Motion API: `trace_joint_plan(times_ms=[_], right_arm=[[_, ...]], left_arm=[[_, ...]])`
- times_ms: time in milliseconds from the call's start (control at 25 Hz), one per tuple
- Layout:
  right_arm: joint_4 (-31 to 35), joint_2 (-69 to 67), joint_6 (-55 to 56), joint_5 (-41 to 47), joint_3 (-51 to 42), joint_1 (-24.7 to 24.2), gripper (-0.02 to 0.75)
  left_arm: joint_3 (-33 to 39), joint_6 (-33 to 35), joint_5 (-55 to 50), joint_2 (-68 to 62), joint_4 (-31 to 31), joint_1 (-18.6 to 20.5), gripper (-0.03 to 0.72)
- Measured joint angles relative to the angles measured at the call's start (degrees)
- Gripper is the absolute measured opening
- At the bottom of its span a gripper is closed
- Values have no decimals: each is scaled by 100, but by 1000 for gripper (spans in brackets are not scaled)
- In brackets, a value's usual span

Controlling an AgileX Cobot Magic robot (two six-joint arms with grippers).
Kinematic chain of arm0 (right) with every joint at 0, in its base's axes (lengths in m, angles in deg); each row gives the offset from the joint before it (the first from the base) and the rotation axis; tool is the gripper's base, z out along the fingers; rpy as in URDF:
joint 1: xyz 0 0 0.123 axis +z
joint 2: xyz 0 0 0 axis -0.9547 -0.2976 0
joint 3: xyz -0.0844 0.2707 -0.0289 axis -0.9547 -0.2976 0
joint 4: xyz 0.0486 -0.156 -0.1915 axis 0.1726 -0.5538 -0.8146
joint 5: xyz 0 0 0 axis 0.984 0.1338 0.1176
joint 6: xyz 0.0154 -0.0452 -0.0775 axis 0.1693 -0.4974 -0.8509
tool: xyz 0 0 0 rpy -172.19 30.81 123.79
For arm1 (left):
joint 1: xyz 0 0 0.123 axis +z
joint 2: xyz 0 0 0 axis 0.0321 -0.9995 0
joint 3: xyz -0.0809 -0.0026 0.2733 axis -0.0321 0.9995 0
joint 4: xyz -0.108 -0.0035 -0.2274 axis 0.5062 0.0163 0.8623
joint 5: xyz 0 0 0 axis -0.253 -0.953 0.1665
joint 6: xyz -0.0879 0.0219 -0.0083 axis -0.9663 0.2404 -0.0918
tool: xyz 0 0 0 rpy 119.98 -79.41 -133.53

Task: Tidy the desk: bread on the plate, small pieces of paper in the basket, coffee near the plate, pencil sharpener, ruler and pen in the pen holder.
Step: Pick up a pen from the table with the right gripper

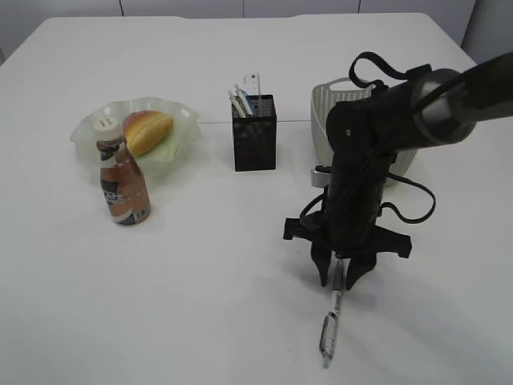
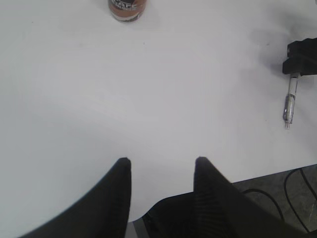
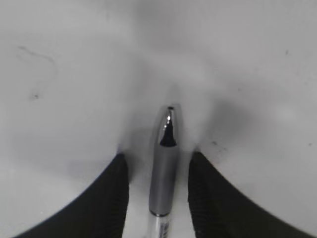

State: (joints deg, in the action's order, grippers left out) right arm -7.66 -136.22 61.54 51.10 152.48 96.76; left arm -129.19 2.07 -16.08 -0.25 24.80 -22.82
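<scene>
**Silver pen between spread fingers**

Silver-tipped pen (image 3: 166, 163) is lying on the white tabletop (image 1: 200, 281) between the right hand's (image 1: 345, 282) spread fingers, untouched. Left hand (image 2: 161, 171) is hovering spread, holding nothing. Toward ten o'clock, coffee (image 1: 123, 184) is standing beside the plate (image 1: 180, 140) carrying bread (image 1: 147, 131). Pen holder (image 1: 255, 136) and basket (image 1: 325, 120) are sitting farther back.

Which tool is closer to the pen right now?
Right. The right tool straddles the pen on the desk; the left tool hangs far off, over bare desk.

Matte black arm (image 1: 365, 152), looped black cables, tapered ribbed fingers (image 2: 210, 191).
</scene>
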Motion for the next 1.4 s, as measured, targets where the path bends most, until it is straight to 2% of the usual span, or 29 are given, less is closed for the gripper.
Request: trace_joint_plan(times_ms=[200,280,600,880,1040,1240,1400], right_arm=[[0,-12,13,-33,12,0,129],[11,-12,13,-33,22,0,99],[11,-37,17,26,91,0,87],[11,-252,-103,732,717,0,87],[211,-251,-293,1277,1269,0,87],[508,-251,-572,1383,1820,0,87],[919,-156,-853,1409,1909,0,87]], left_arm=[[0,0,0,0,0,0,307],[0,0,0,0,0,0,307],[0,0,0,0,0,0,307],[0,0,0,0,0,0,307],[0,0,0,0,0,0,307],[0,0,0,0,0,0,307],[0,0,0,0,0,0,307]])
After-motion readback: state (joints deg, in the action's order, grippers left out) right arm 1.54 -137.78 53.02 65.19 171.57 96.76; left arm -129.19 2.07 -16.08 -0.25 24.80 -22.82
